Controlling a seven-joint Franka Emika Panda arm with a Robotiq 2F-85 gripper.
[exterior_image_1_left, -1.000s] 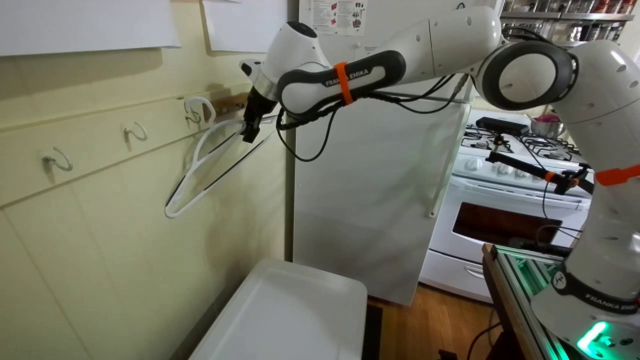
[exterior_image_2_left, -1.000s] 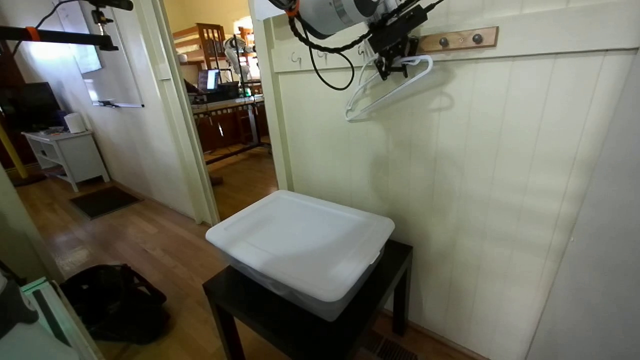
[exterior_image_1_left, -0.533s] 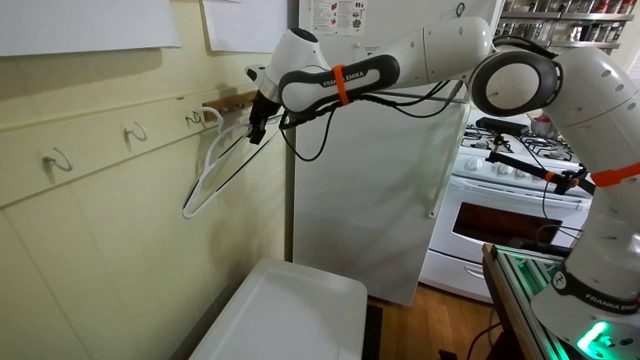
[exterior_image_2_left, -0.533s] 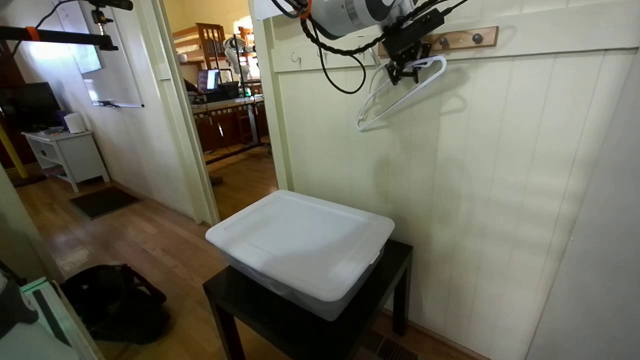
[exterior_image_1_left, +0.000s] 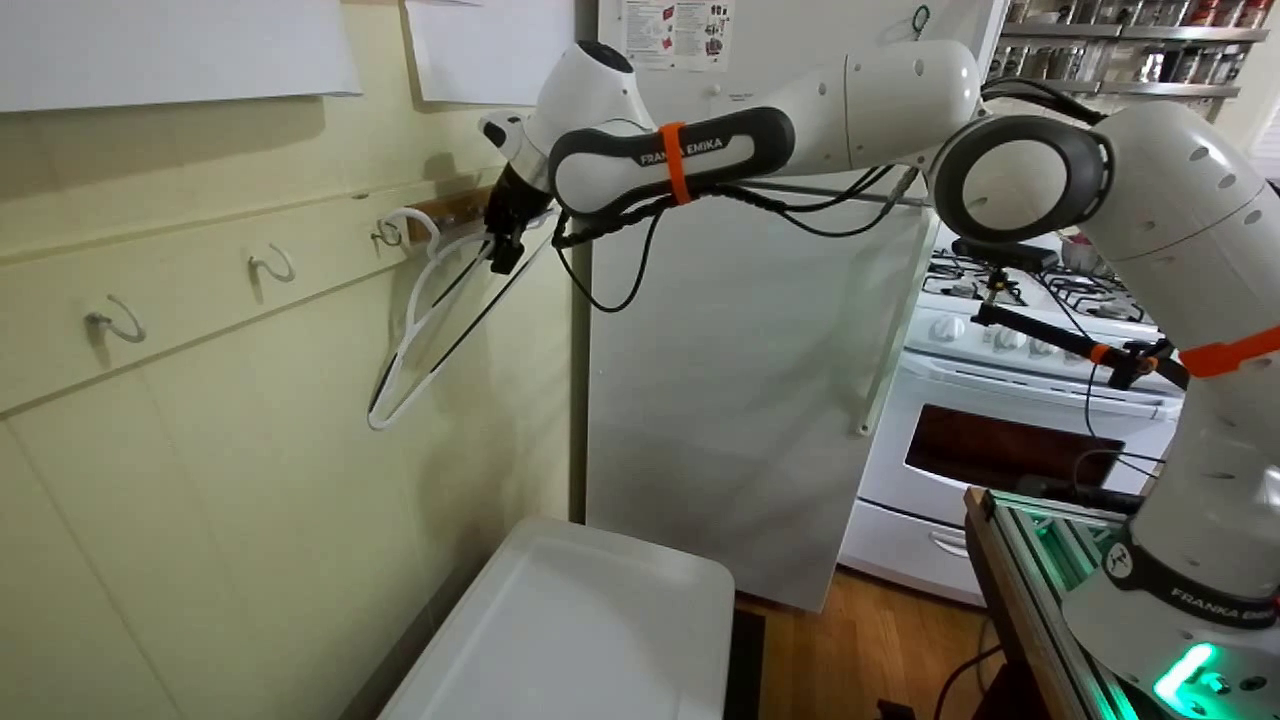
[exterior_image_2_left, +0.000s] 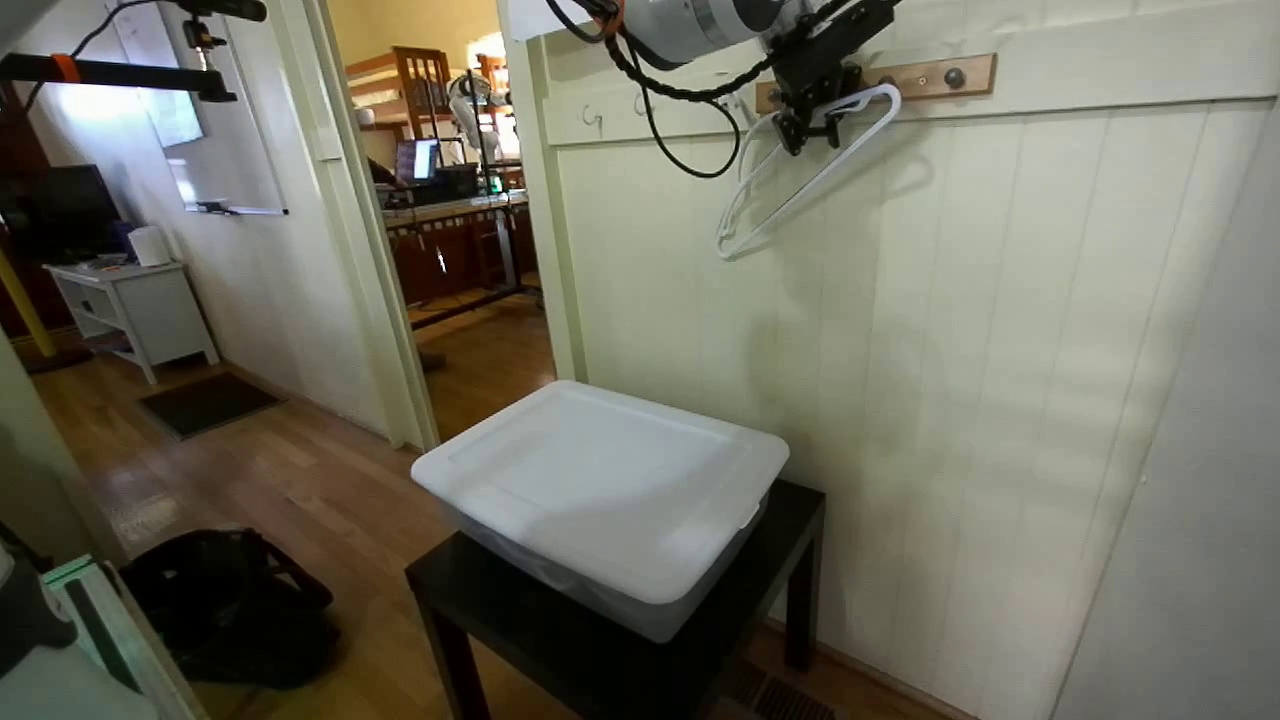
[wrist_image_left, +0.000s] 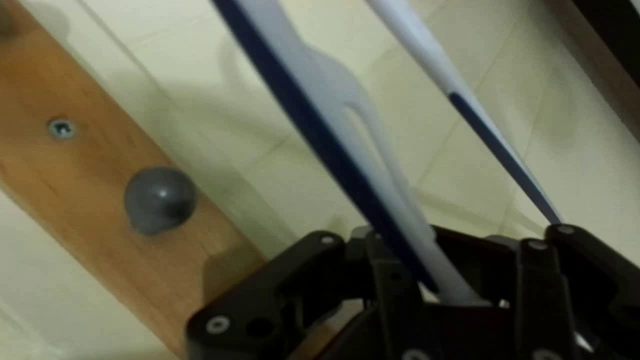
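A white plastic clothes hanger (exterior_image_1_left: 379, 424) with dark strips along its bars is in the black gripper (exterior_image_1_left: 503, 262). The gripper is shut on the hanger near its upper bar; the exact contact is partly hidden by the fingers. The hanger (exterior_image_2_left: 728, 255) and gripper (exterior_image_2_left: 810, 138) also show in another exterior view, high beside the wall. In the wrist view the hanger's bar (wrist_image_left: 332, 82) runs down into the dark gripper (wrist_image_left: 445, 250). The hanger's hook points toward the wall, close to a metal wall hook (exterior_image_1_left: 388, 234); I cannot tell whether they touch.
A wooden knob rack (exterior_image_2_left: 925, 78) is on the wall behind the gripper, its round knob (wrist_image_left: 160, 197) close by. More metal hooks (exterior_image_1_left: 272, 263) line the wall. A lidded bin (exterior_image_2_left: 600, 490) stands on a black table (exterior_image_2_left: 795, 510) below. A refrigerator (exterior_image_1_left: 720, 400) adjoins the wall.
The gripper and hanger have moved together along the wall, away from the row of metal hooks toward the refrigerator, then slightly up. The grip looks the same.
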